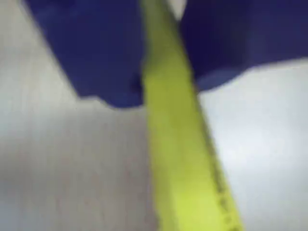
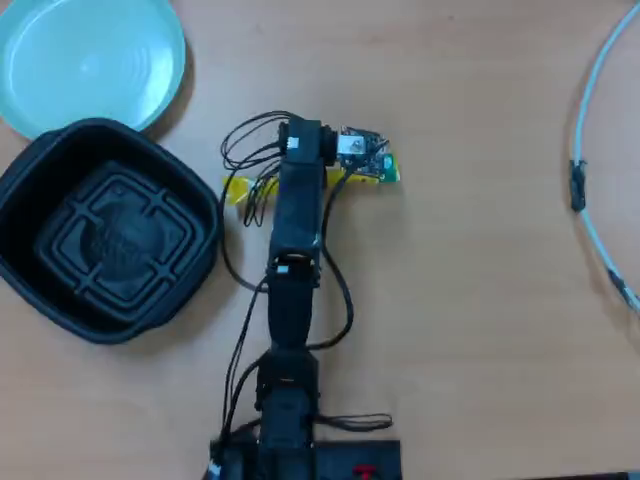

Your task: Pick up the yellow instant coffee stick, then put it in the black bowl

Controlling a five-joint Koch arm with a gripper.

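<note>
The yellow instant coffee stick [image 1: 178, 159] runs up the middle of the blurred wrist view between my two blue jaws. The jaws press against its sides, so my gripper [image 1: 166, 91] is shut on it just above the pale table. In the overhead view the stick lies crosswise under the arm's head. Its yellow end [image 2: 237, 188] shows on the left and its green tip on the right. My gripper [image 2: 300, 178] is hidden there by the wrist and the camera board. The black bowl [image 2: 100, 130] stands empty to the left, apart from the stick.
A round light-blue plate [image 2: 90, 60] sits at the top left, touching the bowl's far rim. A light-blue cable [image 2: 598, 100] curves along the right edge of the table. The arm's base [image 2: 290, 450] is at the bottom centre, with loose wires beside the arm.
</note>
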